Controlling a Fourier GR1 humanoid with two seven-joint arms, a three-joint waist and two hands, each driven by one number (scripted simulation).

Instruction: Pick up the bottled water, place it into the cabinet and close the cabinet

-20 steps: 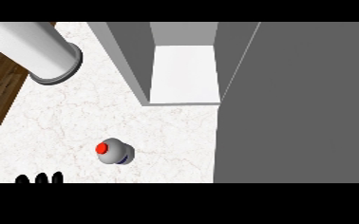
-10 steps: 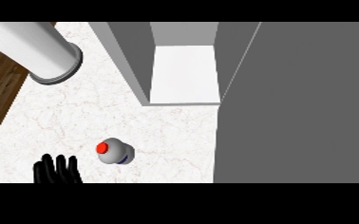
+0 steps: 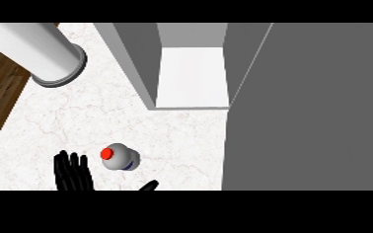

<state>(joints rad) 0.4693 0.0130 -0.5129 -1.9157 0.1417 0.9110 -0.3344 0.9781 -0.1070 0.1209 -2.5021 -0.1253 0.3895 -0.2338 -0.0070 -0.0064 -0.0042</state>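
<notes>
The bottled water (image 3: 119, 158) stands upright on the white marble counter (image 3: 182, 133), seen from above as a white round body with a red cap (image 3: 107, 153). My left hand (image 3: 73, 174) comes in from the lower edge just left of the bottle, fingers straight and spread, open. Its thumb (image 3: 149, 184) shows below and right of the bottle, apart from it. The cabinet (image 3: 192, 76) stands open beyond the bottle, with a bare white shelf inside. Its grey door (image 3: 299, 108) swings out along the right side. My right hand is out of view.
A large white cylinder (image 3: 42, 54) lies at the upper left, over the counter's edge. Brown wooden floor (image 3: 10, 86) shows past the left edge. The cabinet's grey side wall (image 3: 134, 59) stands between the cylinder and the shelf.
My left hand has risen from the lower edge into view, moving up beside the bottle; its thumb now shows too. The bottle and cabinet have not moved.
</notes>
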